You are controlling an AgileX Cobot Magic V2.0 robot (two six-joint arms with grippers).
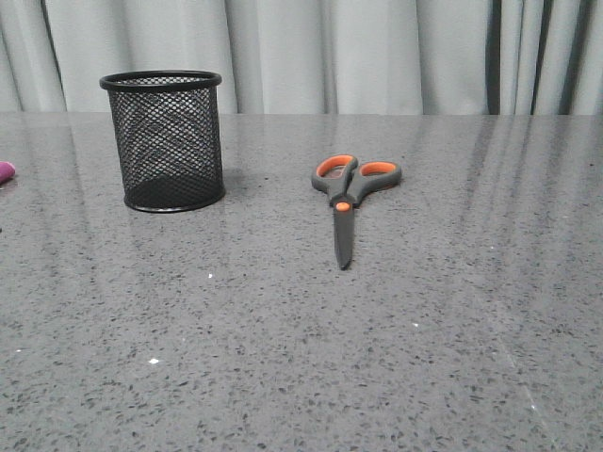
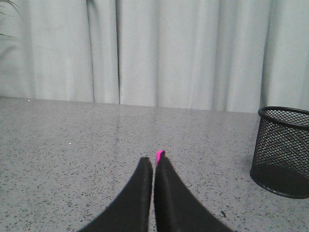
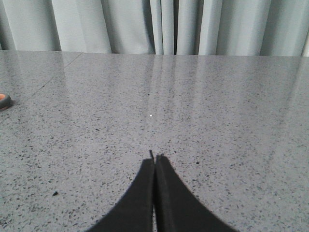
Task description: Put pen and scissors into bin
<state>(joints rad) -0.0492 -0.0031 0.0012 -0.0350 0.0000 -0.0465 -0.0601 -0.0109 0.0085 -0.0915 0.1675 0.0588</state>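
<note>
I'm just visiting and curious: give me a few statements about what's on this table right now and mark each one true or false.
1. The scissors lie flat on the table, blades closed. True.
2. The scissors are already inside the mesh cup. False: they lie on the table to its right, apart from it.
3. The mesh cup stands upright. True.
4. The pink pen stands in the cup. False: only a pink end shows at the front view's left edge, outside the cup.
5. The right arm's fingers hold the scissors. False: they are closed together on nothing.
6. In the left wrist view a bit of pink pokes out past the closed left fingers. True.
</note>
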